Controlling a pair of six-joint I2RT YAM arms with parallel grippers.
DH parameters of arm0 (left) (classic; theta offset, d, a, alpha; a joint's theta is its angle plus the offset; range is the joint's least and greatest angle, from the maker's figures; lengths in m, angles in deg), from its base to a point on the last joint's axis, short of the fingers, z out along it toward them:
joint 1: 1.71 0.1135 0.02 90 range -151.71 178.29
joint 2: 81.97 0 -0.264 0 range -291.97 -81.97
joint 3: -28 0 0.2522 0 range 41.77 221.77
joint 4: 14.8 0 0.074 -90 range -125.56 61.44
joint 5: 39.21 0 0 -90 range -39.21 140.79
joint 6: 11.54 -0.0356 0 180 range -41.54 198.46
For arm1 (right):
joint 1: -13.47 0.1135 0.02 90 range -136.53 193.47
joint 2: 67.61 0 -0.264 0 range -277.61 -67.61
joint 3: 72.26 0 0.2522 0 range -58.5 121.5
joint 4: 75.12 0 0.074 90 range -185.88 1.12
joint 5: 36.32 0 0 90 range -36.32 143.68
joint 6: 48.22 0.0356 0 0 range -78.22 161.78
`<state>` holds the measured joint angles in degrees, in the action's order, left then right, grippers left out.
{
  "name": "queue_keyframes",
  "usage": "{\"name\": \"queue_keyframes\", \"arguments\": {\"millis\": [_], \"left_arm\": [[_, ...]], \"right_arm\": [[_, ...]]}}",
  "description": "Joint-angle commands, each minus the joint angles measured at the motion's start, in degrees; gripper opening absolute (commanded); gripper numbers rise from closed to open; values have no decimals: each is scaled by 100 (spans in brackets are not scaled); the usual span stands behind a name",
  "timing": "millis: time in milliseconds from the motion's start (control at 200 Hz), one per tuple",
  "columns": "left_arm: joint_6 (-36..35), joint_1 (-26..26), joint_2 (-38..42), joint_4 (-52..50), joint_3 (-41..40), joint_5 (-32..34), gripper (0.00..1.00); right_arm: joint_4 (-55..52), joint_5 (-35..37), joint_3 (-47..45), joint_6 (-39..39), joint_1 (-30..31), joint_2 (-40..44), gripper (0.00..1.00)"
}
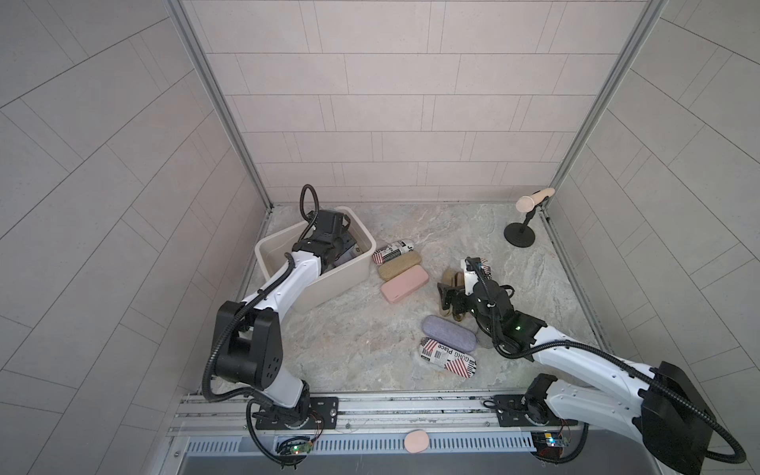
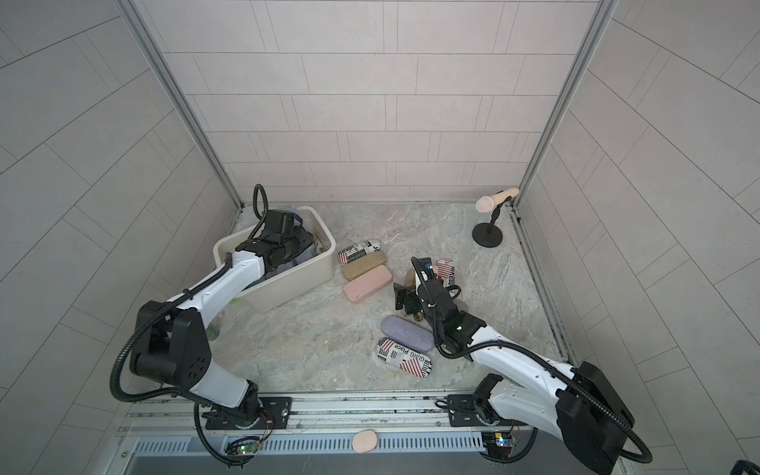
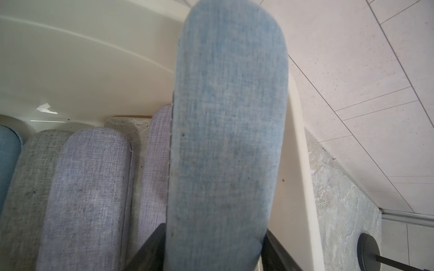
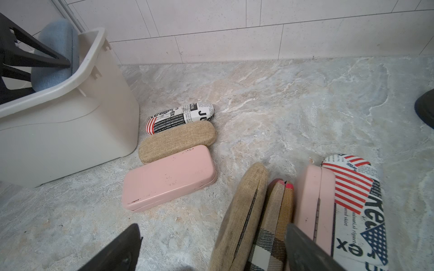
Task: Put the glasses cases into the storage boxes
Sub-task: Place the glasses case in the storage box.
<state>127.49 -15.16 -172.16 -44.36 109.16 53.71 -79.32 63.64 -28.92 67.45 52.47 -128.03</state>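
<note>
The left pincer point(image 3: 213, 246) was clamped on a light blue case point(image 3: 229, 117) over the cream bin point(image 3: 298, 140). The right pincer point(image 4: 212, 226) gaped over a tan case point(image 4: 242, 211) on the desk point(image 1: 362, 329). A flag-print case point(image 1: 448, 357) read "GUKG Place".

Cream bin point(image 4: 70, 131) on the marble counter point(image 4: 281, 98), close to the tiled wall point(image 4: 211, 28). Inside it, a blue case point(image 4: 56, 44) standing on end, gripped by the left hand point(image 4: 47, 68).

Just beside the bin, three cases lying flat in a row, side against side: newsprint case point(image 4: 180, 117), tan case point(image 4: 177, 142), pink case point(image 4: 169, 178).

Nearer, four more packed together, mostly on edge: second tan case point(image 4: 242, 211), plaid case point(image 4: 274, 223), second pink case point(image 4: 312, 199), flag-print case point(image 4: 357, 211).

Right hand point(image 4: 211, 253) low over the counter, jaws spread wide, holding nothing. One finger point(image 4: 117, 251) over bare counter, the other in front of the plaid and pink edges; contact there impossible to tell.

Dark base point(image 4: 425, 108) cut off at the edge, well apart from the cases.
</note>
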Motion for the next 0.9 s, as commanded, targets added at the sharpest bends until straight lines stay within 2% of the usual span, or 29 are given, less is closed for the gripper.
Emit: {"name": "queue_keyframes", "arguments": {"millis": [0, 140, 235, 535, 755, 896], "left_arm": [[-12, 53, -213, 143, 237, -114, 56], [-84, 71, -516, 66, 428, -307, 60], [-190, 70, -585, 64, 520, -440, 67], [-522, 66, -369, -219, 692, -429, 82], [-636, 71, -248, -325, 758, -370, 84], [-720, 80, 164, -410, 855, -237, 85]], "right_arm": [[-93, 122, 163, -18, 13, 57, 97], [-98, 137, 166, -27, 12, 48, 97], [-99, 135, 173, -35, 16, 45, 97], [-103, 146, 179, -31, 16, 11, 97], [-116, 165, 179, -44, 16, 13, 97], [-132, 174, 188, -53, 18, 26, 97]]}}
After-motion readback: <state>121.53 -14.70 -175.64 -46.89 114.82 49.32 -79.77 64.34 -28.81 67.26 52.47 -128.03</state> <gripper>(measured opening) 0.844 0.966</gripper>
